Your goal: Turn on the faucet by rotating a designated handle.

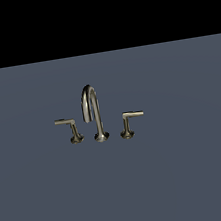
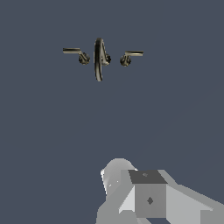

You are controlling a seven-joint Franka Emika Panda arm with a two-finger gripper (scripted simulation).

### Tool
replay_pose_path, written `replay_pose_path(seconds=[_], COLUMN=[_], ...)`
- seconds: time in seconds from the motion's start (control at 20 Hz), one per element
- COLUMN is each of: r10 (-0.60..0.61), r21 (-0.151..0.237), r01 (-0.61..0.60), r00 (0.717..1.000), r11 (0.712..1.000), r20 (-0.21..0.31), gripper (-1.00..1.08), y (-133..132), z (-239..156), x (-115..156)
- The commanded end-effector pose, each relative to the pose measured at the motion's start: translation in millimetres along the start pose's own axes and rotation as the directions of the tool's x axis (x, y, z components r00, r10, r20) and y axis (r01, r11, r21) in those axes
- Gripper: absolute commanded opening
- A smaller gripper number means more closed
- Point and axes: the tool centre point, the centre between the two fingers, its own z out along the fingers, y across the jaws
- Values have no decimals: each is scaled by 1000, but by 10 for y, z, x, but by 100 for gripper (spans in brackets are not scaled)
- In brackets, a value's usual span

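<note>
The faucet (image 1: 97, 115) is a small brushed-metal set standing on a flat grey-blue surface, with a tall arched spout in the middle. The handle (image 1: 65, 122) is the lever at the exterior view's left, its thin arm jutting leftward from a flared post. The wrist view looks down on the same faucet (image 2: 99, 61) and handle (image 2: 73, 51) from some distance. No gripper fingers show in either view. Only blocky grey robot parts (image 2: 146, 197) fill one edge of the wrist view, far from the faucet.
A twin lever (image 1: 131, 115) stands on the other side of the spout, its arm jutting to the exterior view's right; the wrist view shows this twin lever (image 2: 132, 54) too. The grey-blue surface (image 1: 193, 170) spreads around the set, and a black band lies beyond it.
</note>
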Motion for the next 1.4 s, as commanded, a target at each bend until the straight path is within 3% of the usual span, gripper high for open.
replay_pose_path(seconds=[0.0, 0.85, 1.35], r10=[0, 41, 147], r21=[0, 19, 68], r01=[0, -41, -148], r00=[1000, 999, 989], r11=[1000, 999, 987], r20=[0, 2, 18], gripper=[-100, -100, -100], y=[0, 37, -123], z=[0, 70, 194], x=[0, 161, 530])
